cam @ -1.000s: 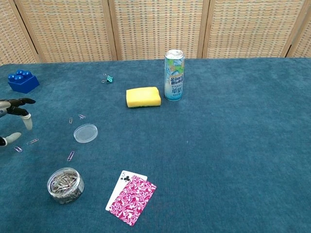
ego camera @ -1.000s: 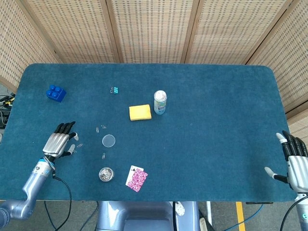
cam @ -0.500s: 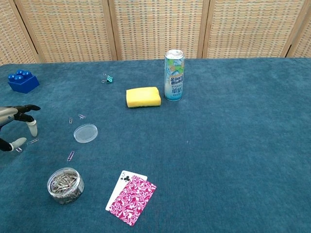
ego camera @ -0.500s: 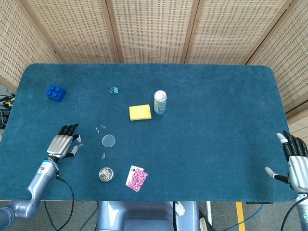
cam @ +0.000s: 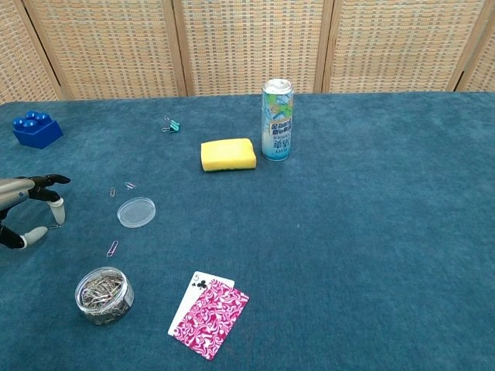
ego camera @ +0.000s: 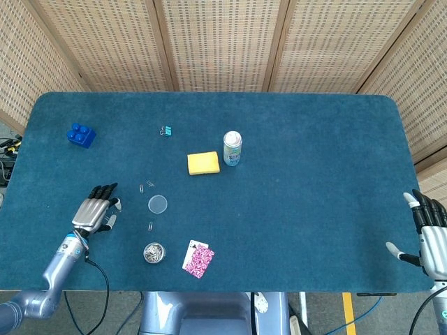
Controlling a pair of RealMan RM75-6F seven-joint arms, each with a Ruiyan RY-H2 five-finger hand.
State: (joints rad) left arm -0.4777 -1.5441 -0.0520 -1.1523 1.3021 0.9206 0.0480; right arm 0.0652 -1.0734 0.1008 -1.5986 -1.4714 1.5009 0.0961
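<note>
My left hand [ego camera: 94,213] hovers low over the blue cloth at the near left, fingers apart, holding nothing that I can see. In the chest view the left hand [cam: 27,209] has a fingertip and the thumb pointing down at a loose paper clip [cam: 51,226]. A clear round lid [ego camera: 158,204] lies just to its right. A small jar of paper clips [ego camera: 154,252] stands nearer the front edge. My right hand [ego camera: 431,241] stays open at the table's right edge, seen only in the head view, far from every object.
Two playing cards [ego camera: 198,259] lie near the front edge. A yellow sponge [ego camera: 203,163] and an upright can [ego camera: 232,148] sit mid-table. A teal binder clip [ego camera: 167,130] and a blue brick [ego camera: 82,135] are at the far left. More loose clips [cam: 113,248] lie by the lid.
My left hand has slid a little to the right and toward the front edge, dropping its fingertips closer to the loose paper clips. The right hand has barely moved.
</note>
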